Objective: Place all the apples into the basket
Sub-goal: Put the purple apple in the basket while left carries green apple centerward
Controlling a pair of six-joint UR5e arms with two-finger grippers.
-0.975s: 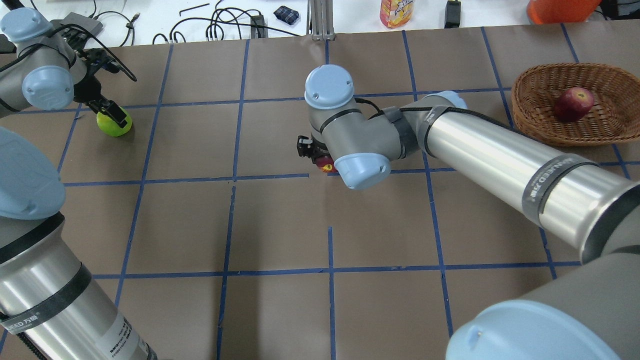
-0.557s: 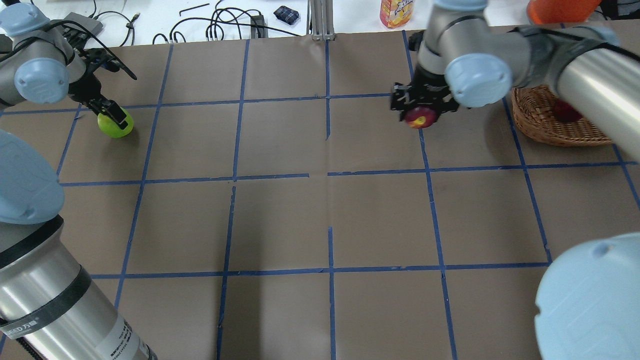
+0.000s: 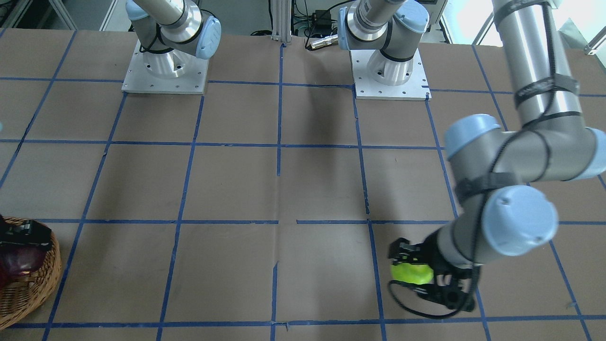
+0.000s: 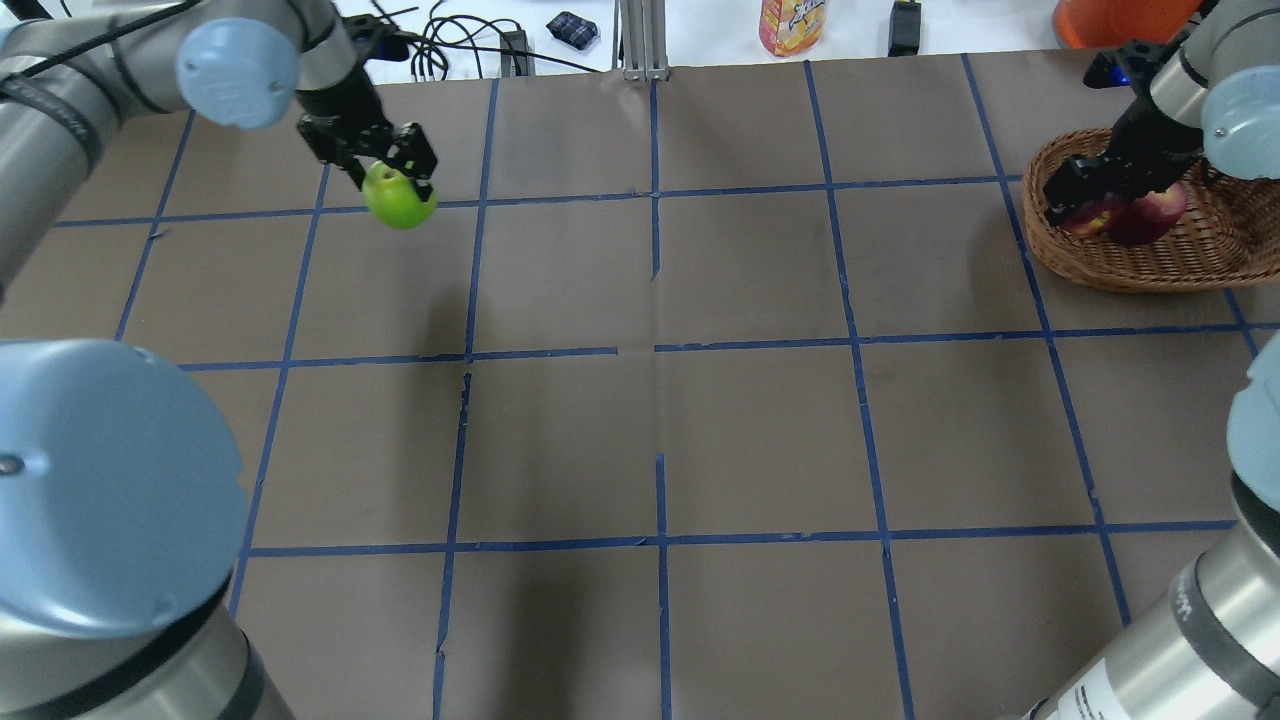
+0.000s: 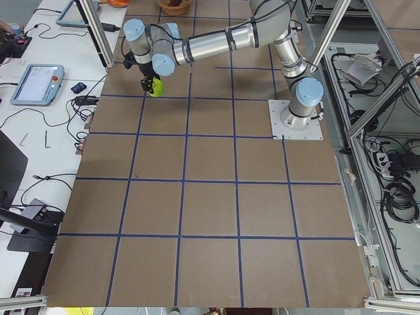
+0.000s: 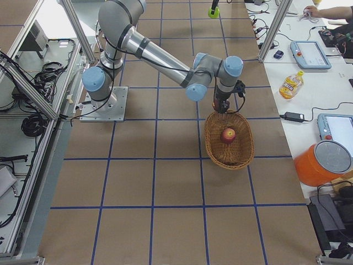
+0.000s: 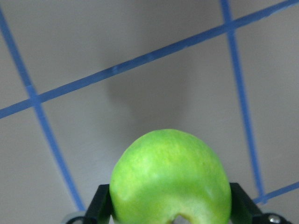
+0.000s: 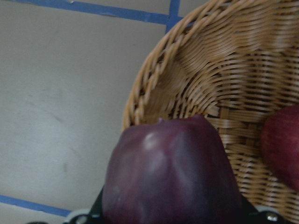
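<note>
Green and shiny: a bright lime green round apple (image 4: pixel 400 202), clamped between the two black fingers (image 7: pixel 100 205) of the left tool (image 4: pixel 395 186). Up in the air, not touching the brown paper desk with blue tape lines (image 4: pixel 760 430). Soft grey shadow on the paper underneath. From the wrist, the same green apple (image 7: pixel 170 179) big and low in the middle, with one finger pressed on each side. Out over the far left part of the desk, well apart from the basket.

Over on the far right, a light brown woven wicker basket (image 4: pixel 1130 268) with rounded sides. Lying inside on the bottom, a round red apple (image 4: pixel 1158 208). Just beside that, a round dark red apple (image 4: pixel 1085 216), squeezed tight in the right tool (image 4: pixel 1092 205). Same dark apple (image 8: pixel 168 172) looking almost purple from the wrist. Held over the inside of the basket (image 8: pixel 224 60), just past the rim nearest the middle of the desk. Not resting on the wicker but hanging above. Red apple (image 8: pixel 282 144) peeking in at the right edge of the wrist view, near the dark one.
</note>
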